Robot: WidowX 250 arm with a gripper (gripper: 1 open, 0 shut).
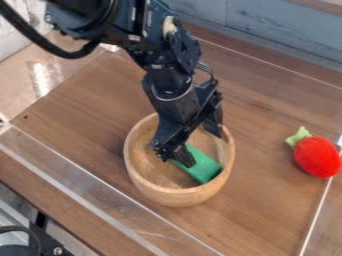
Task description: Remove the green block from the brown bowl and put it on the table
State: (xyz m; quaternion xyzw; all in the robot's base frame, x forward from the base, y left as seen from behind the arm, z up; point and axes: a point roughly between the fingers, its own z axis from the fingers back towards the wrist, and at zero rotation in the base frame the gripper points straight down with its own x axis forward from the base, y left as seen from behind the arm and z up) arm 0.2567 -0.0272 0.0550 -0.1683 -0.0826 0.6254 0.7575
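The brown bowl (144,178) sits on the dark wood table (267,200), near its front middle. Inside it lies the green block (201,167), tilted, with its upper end hidden behind my gripper (186,140). The black gripper reaches steeply down into the bowl from the upper left. Its jaws stand open, one finger (163,151) over the block and the other to its right. The left finger is over the block's upper end; I cannot tell whether it touches it.
A red strawberry-like toy with a green top (315,155) lies at the right edge of the table. Clear plastic edging (54,150) runs along the table's front and left sides, with a clear plastic piece (107,30) at the back left.
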